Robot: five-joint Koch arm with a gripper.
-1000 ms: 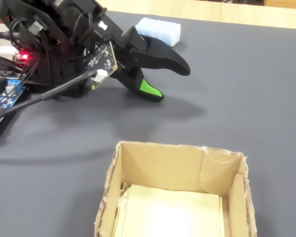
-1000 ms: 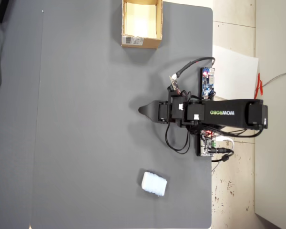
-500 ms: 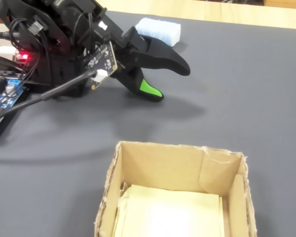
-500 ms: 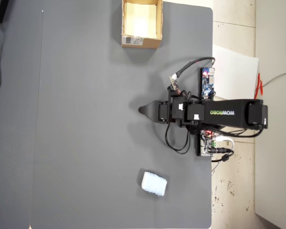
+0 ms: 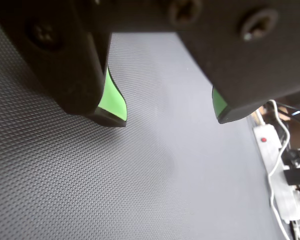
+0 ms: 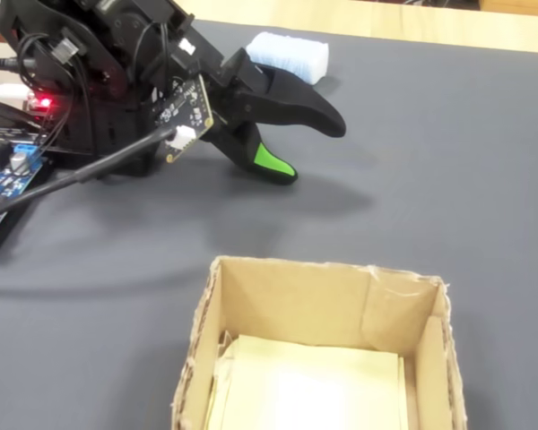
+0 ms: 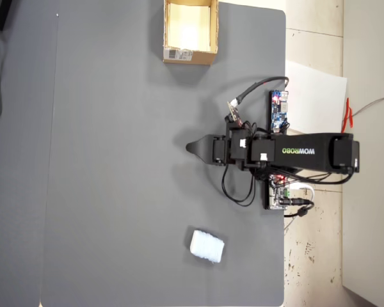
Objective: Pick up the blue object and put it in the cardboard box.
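In full view from overhead: blue object.

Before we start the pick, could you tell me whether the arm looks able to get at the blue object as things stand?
Probably yes: the gripper is open, and only bare mat lies between it and the blue object.

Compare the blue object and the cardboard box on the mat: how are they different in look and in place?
The blue object is a small, pale blue-white, soft-looking pad with rounded corners; the cardboard box is larger, tan, stiff-walled and open on top, with a pale inside. In the overhead view the pad lies near the bottom edge of the mat, the box at the top edge, with the open claw between them. Both rest on the mat, untouched by the claw.
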